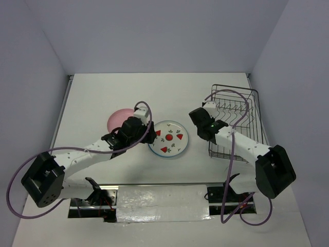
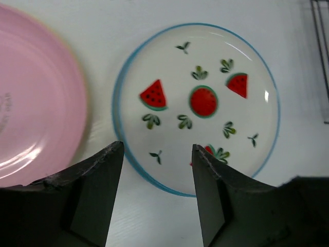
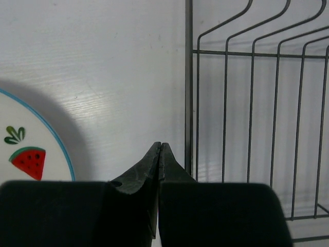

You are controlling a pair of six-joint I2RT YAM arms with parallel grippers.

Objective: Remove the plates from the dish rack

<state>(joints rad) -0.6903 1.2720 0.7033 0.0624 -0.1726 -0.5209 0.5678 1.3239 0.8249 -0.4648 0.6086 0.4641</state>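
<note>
A: Your left gripper [image 2: 157, 145] is spread wide and holds nothing. The white fruit plate [image 2: 198, 105] lies flat on the tabletop [image 1: 103, 92] at 12 o'clock from it. In the wrist view the plate's near rim runs behind both fingertips. I cannot tell you whether they touch it or hang above it.

B: At your 10 o'clock from that same gripper lies the pink plate [image 2: 36, 103]. It is also flat, and a narrow strip of tabletop shows between the two rims. From above, your left arm covers the pink plate's 4 o'clock edge.

A: Your right gripper [image 3: 160, 145] is clenched, its fingertips pressed together with nothing between them. It hangs over bare tabletop.

B: The dish rack [image 3: 252, 103] starts just beside those tips, from 12 round to 3 o'clock. Its left edge wire runs straight up the wrist view, close to the fingers but apart from them. The fruit plate's blue rim shows at your 9 o'clock there.

A: From above, the rack sits at 3 o'clock from the fruit plate, with your right gripper over the gap between them.
</note>
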